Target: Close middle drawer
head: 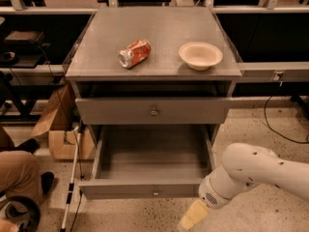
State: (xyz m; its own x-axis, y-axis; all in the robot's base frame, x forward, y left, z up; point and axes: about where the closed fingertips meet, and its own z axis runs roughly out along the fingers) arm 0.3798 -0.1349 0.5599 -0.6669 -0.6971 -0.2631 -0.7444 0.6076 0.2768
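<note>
The middle drawer (152, 158) is a wide grey metal tray pulled far out of the cabinet, with nothing in it. Its low front panel (140, 188) carries a small round knob (155, 193). My gripper (192, 217) hangs at the end of the white arm (251, 175). It is just below and in front of the right end of that front panel, near the floor. The drawer above (153, 111) has a like knob and stands nearly shut.
On the cabinet top (96, 62) lie a crushed red can (133, 53) and a beige bowl (200, 55). A cardboard box (60, 129) and a white cane (71, 178) stand left of the cabinet. A person's leg (17, 178) is at the lower left.
</note>
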